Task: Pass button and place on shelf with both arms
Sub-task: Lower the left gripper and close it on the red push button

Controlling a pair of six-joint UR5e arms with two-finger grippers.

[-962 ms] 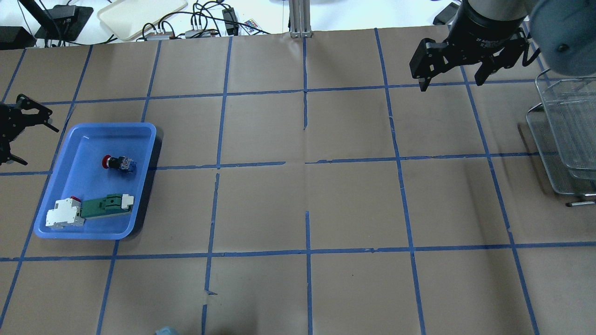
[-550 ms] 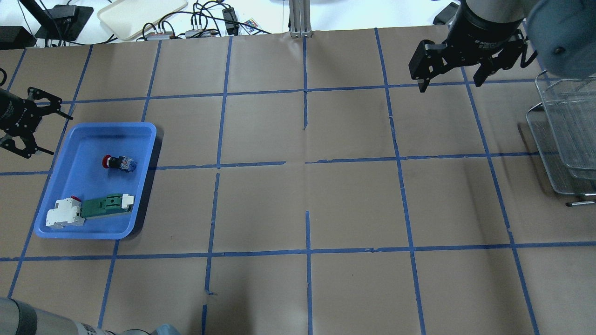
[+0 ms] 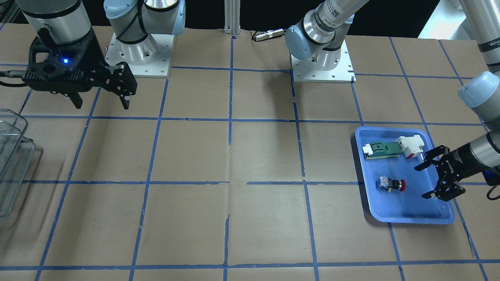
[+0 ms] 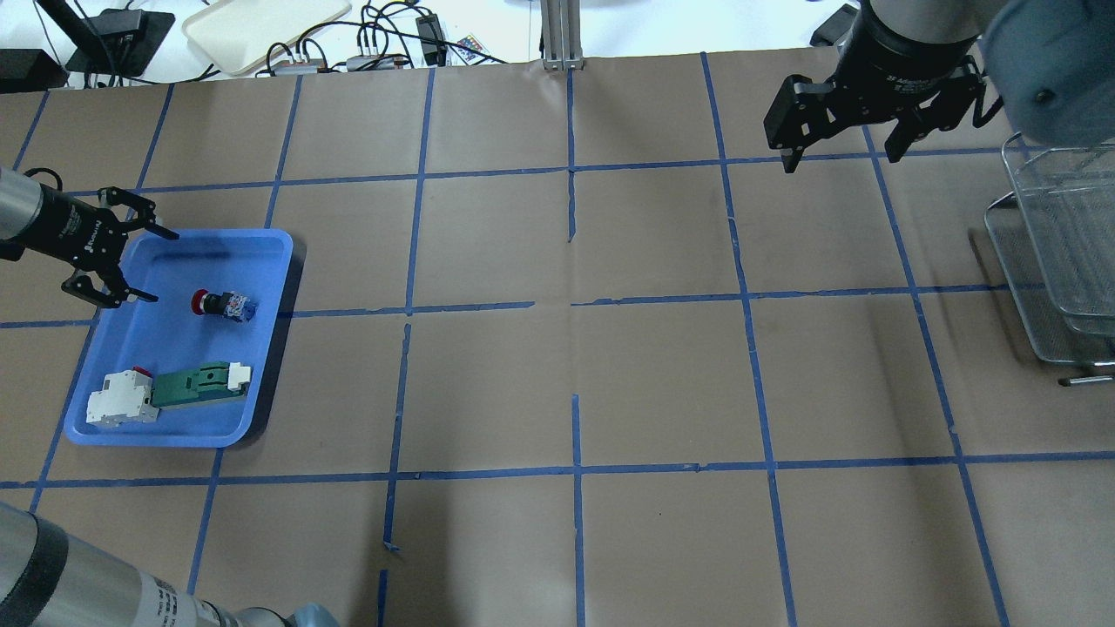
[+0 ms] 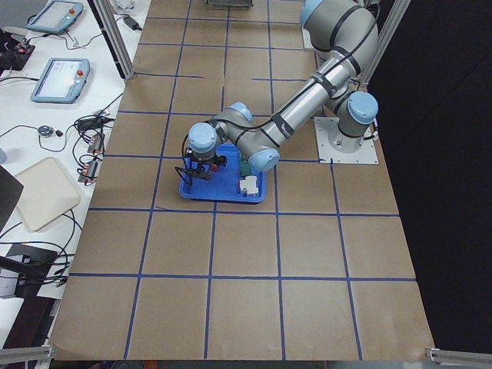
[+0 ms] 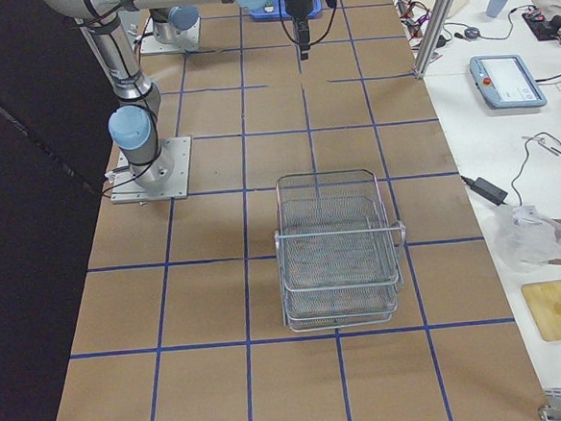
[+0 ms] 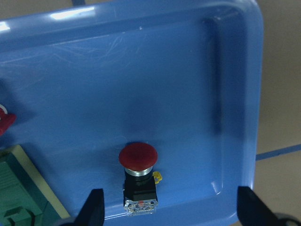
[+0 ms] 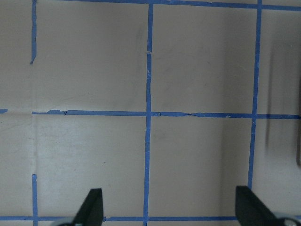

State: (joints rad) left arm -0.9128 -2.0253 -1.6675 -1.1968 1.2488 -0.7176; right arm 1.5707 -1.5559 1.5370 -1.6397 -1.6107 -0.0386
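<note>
The button [image 4: 222, 305], with a red mushroom head and a blue-and-clear block, lies on its side in the blue tray [image 4: 209, 252]. It also shows in the front view [image 3: 390, 183] and in the left wrist view [image 7: 138, 169]. My left gripper [image 4: 158, 266] is open over the tray's left part, a short way left of the button, with the red head facing it. Its fingertips [image 7: 96, 207] frame the button in the wrist view. My right gripper [image 4: 841, 158] is open and empty, high over the far right of the table. The wire-mesh shelf [image 4: 1058, 252] stands at the right edge.
In the tray, a green-and-white flat part [image 4: 199, 385] and a white block with a red tab [image 4: 122, 399] lie near the button's robot side. The right wrist view shows only brown paper with blue tape lines [image 8: 149, 113]. Cables and a beige tray [image 4: 261, 26] lie beyond the far edge.
My left gripper has moved right from the table's left edge to over the tray's left part, towards the button, still open. The right gripper has barely moved.
</note>
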